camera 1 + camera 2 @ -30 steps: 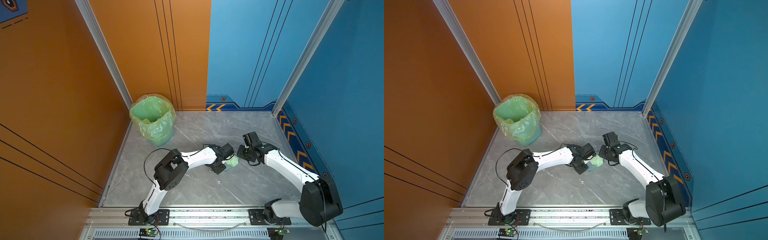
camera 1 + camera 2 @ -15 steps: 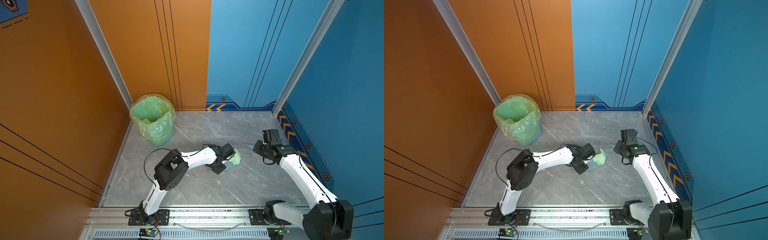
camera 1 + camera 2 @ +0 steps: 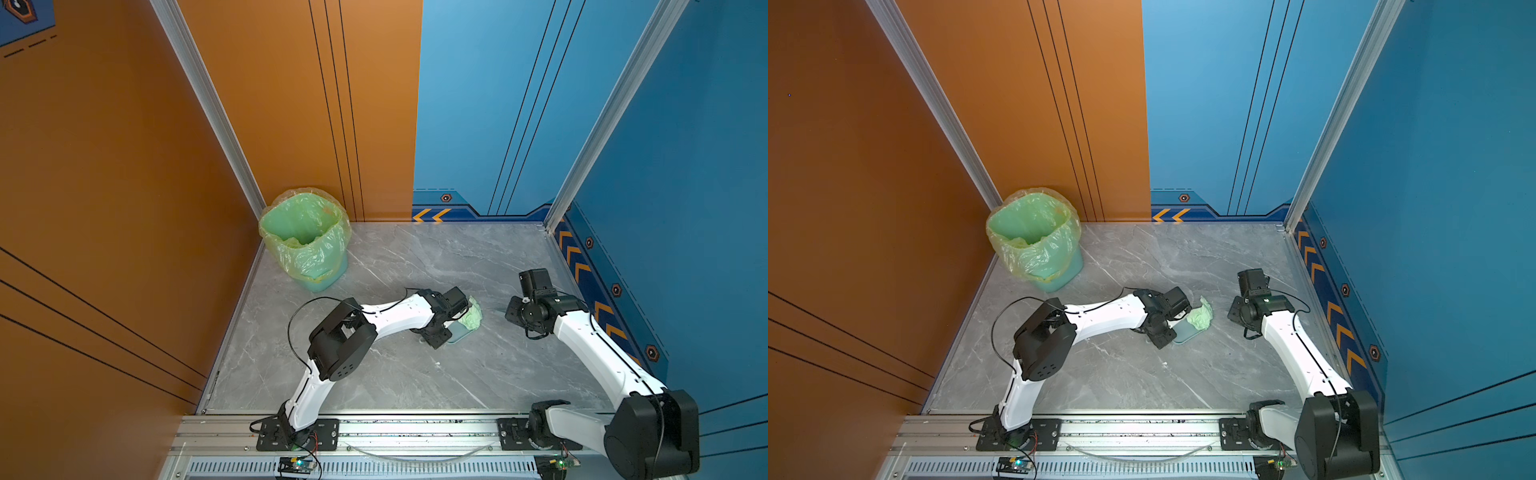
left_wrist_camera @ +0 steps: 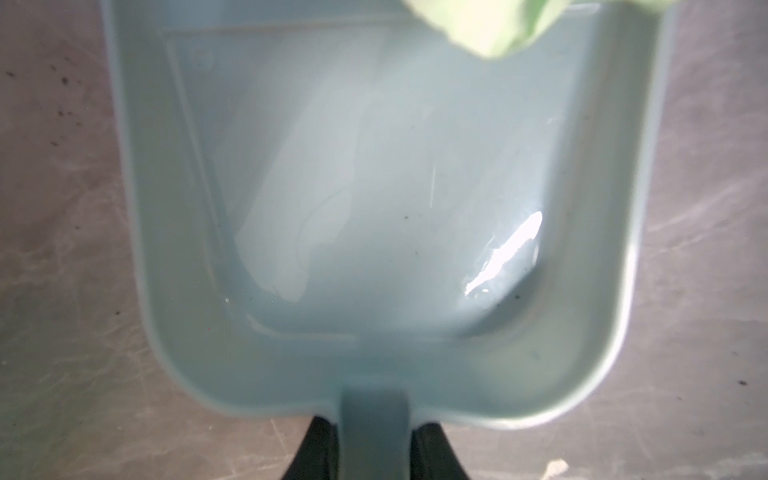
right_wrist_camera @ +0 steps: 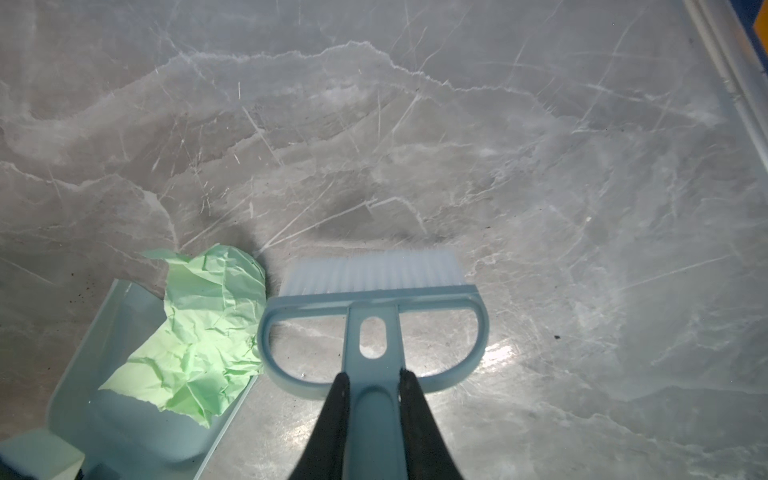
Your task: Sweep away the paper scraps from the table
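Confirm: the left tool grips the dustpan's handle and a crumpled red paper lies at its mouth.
Wrong colour: the paper scrap is pale green, not red, as the right wrist view shows. The left tool does grip the dustpan handle.

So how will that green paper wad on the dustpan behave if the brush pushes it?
Likely very light: the paper scrap is thin, crumpled sheet, so the brush should move it easily. Probably springy, crushing or tumbling rather than sliding. It overhangs the dustpan lip, so it may spill back out.
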You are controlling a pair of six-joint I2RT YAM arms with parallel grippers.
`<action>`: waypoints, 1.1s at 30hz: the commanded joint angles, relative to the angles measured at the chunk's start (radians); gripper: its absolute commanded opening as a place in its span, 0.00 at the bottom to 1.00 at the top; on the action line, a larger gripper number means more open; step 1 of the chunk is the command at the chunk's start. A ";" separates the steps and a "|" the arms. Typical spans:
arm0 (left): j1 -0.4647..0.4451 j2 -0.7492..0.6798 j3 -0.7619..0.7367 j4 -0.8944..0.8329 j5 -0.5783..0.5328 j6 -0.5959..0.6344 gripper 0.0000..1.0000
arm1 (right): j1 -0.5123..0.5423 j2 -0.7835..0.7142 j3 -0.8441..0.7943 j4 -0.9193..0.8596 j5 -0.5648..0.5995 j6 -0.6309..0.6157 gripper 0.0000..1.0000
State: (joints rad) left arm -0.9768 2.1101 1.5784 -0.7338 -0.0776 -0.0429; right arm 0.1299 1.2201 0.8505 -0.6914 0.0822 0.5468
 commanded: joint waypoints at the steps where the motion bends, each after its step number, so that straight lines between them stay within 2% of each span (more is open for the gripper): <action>1: -0.014 0.030 0.015 -0.040 -0.004 -0.005 0.00 | 0.026 0.031 -0.007 0.034 -0.013 0.001 0.00; 9: -0.015 0.033 0.019 -0.041 -0.004 -0.004 0.00 | 0.097 0.102 -0.001 0.092 -0.035 0.027 0.00; 15: -0.015 0.034 0.022 -0.044 -0.004 -0.004 0.00 | 0.143 0.131 0.027 0.072 -0.048 -0.015 0.00; 23: -0.014 0.037 0.028 -0.044 -0.002 -0.003 0.00 | 0.175 0.131 0.047 0.039 -0.130 -0.051 0.00; 28: -0.015 0.036 0.025 -0.043 -0.002 -0.004 0.00 | 0.169 0.087 0.042 0.043 -0.027 -0.020 0.00; 33: -0.015 0.030 0.013 -0.044 -0.008 -0.003 0.00 | 0.120 0.004 0.030 0.046 0.028 -0.014 0.00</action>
State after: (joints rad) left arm -0.9768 2.1174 1.5887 -0.7376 -0.0776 -0.0429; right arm 0.2752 1.2758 0.8780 -0.6102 0.0463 0.5228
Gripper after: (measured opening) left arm 0.230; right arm 0.197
